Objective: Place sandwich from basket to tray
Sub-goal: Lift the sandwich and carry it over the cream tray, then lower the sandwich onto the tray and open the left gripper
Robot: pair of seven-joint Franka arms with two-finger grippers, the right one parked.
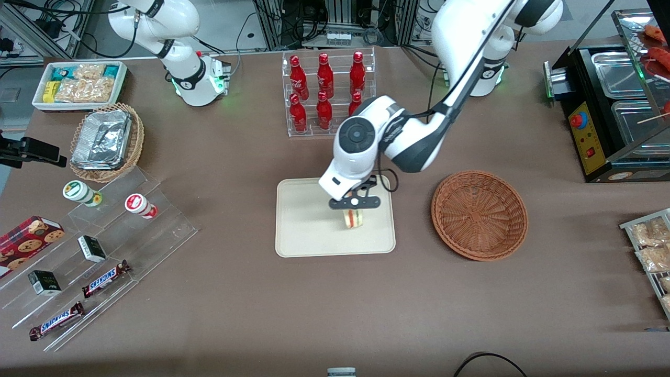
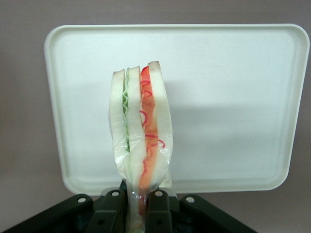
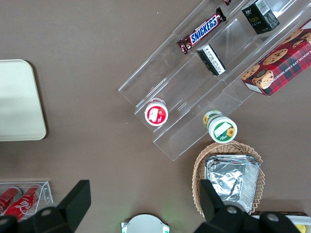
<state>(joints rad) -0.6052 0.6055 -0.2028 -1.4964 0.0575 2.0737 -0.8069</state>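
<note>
- The gripper [image 1: 355, 209] sits just right of centre in the front view, directly above the tray [image 1: 298, 230], clenched on the sandwich [image 1: 353, 218].
- In the wrist view, the fingers [image 2: 112, 211] pinch the wrapped wedge at one narrow end, so the sandwich [image 2: 141, 131] hangs edge-on over the tray [image 2: 233, 97], red and green filling stripes showing.
- Whether it touches the tray yet, I can't tell.
- Handling call: this looks light, soft and squashy, with a clear film wrap that may be slick. Too much squeeze would likely crush the bread; too little and it could slide.
- Best hold, I'd judge, is across the flat bread faces near a corner, as it's held now, not across the filling edge.
- The basket [image 1: 479, 213], right of centre in the front view, lies bare, just beside the tray but apart from it.
- Surface: a plain brown tabletop [image 1: 235, 314], flat and matte; the tray's bare floor offers plenty of landing room.
- Around the room: red bottles [image 1: 324, 91] in a clear rack at upper centre, a foil-filled basket [image 1: 107, 141] upper left, candy bars [image 1: 104, 279] on clear steps lower left.
</note>
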